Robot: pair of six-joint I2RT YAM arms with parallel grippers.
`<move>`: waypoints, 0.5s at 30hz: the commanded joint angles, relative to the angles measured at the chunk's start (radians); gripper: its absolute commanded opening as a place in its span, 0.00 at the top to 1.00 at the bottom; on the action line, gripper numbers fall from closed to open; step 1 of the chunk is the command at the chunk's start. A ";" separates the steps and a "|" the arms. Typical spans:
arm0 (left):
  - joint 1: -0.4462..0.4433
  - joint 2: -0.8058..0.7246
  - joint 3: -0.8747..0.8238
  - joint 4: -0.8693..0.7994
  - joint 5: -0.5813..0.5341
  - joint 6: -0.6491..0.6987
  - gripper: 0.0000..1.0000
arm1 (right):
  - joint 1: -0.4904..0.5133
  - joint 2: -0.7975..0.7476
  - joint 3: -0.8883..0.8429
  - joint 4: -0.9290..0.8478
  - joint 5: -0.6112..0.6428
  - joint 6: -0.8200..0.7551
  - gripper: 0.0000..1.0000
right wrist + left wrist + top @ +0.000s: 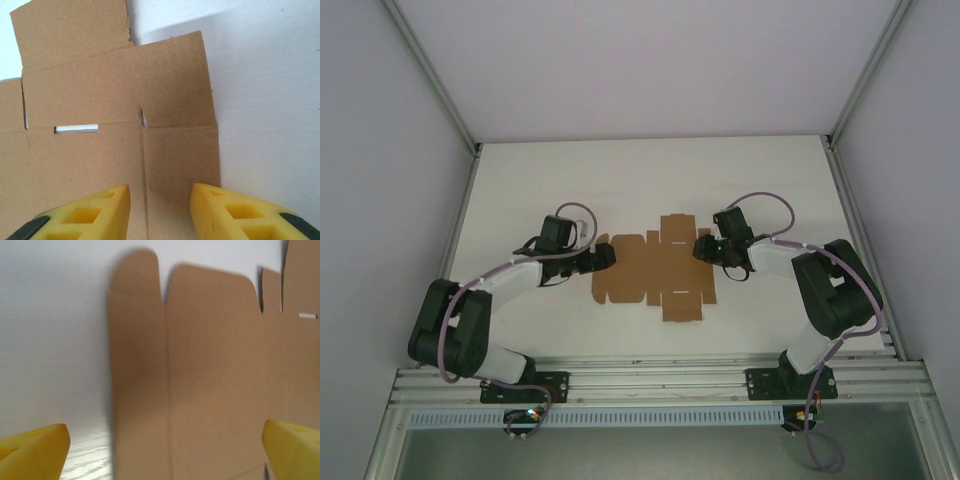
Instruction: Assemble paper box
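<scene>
Paper box (653, 272): lies flat and unfolded on the desk (650, 180), between the two tools.
Box edges: rounded flaps on the left side; one square flap juts from the far edge and one from the near edge; a narrow slot (76, 128) is cut near a fold line.
Open room: a wide area of bare desk lies beyond the box's far edge; a narrower strip separates its near edge from the aluminium rail (660, 375).
Left arm: elbow bent outward, forearm angled in toward the box's left edge.
Left tool (608, 256): at the box's left edge; the yellow fingers (35, 447) are spread wide, with the left flaps between them in the wrist view; nothing is gripped.
Right arm: elbow bent outward, forearm angled in toward the box's right edge.
Right tool (700, 246): over the box's right panel; the fingers (230, 210) are moderately parted astride a fold line; nothing is gripped.
</scene>
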 commanded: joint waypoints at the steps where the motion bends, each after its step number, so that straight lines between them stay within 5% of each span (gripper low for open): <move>1: -0.012 0.042 0.026 0.015 0.122 -0.034 0.05 | -0.007 0.076 -0.063 -0.105 -0.011 0.033 0.61; 15: -0.012 0.059 0.032 0.138 0.262 -0.033 0.22 | -0.012 0.091 -0.076 -0.083 -0.047 0.010 0.63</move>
